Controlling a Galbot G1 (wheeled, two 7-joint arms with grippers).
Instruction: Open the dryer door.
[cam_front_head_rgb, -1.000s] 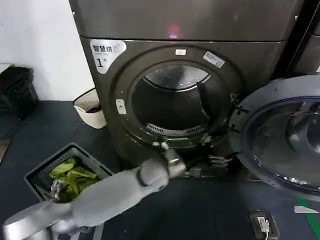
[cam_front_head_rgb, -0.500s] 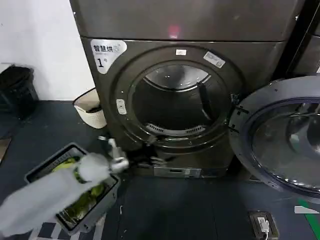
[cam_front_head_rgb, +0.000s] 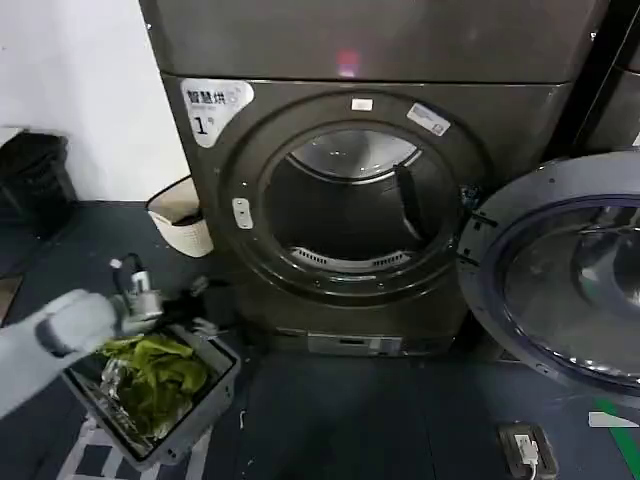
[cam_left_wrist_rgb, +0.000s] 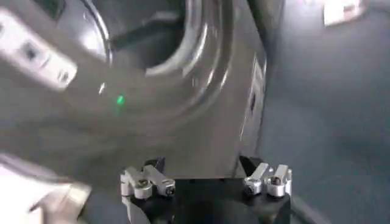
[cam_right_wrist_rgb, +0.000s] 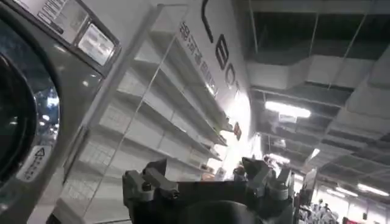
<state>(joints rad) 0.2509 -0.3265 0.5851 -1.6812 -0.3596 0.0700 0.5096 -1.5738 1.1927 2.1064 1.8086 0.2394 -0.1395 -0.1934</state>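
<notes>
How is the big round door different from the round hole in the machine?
The dryer door is swung out to the right; the drum opening sits in the machine's front. The door has dark glass; the opening is bare, showing the metal drum inside. Both are round and ringed.

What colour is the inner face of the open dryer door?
Grey plastic around dark tinted glass; the dryer door shows best in the head view.
</notes>
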